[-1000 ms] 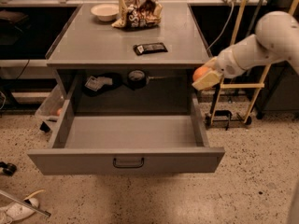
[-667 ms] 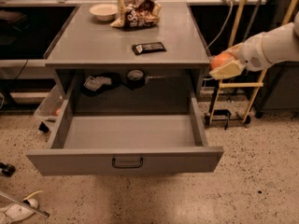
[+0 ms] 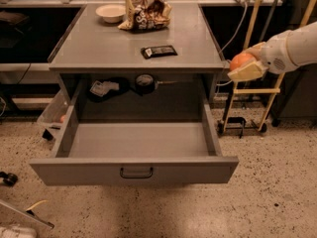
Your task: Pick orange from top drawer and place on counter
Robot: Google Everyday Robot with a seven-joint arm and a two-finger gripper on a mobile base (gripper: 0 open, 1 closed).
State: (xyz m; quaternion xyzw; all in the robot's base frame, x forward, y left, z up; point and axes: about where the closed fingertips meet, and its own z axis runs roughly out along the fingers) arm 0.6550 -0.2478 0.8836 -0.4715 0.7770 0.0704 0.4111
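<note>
The orange (image 3: 241, 60) is held between the pale fingers of my gripper (image 3: 246, 63), which is shut on it. The gripper hangs in the air just right of the counter's right edge, a little higher than the counter (image 3: 104, 43). The top drawer (image 3: 136, 168) is pulled wide open below, and its grey floor holds only a few dark things at the back. Its small dark handle (image 3: 136, 173) sits at the middle of the front panel. My white arm (image 3: 297, 43) comes in from the right edge.
On the counter lie a white bowl (image 3: 110, 13), a crumpled snack bag (image 3: 144, 13) and a dark flat bar (image 3: 158, 51). A wooden-framed cart (image 3: 247, 108) stands right of the cabinet. A clear bin (image 3: 52, 115) sits at the left on the speckled floor.
My gripper has risen with the orange from about counter height to a little above it, and shifted a little to the right.
</note>
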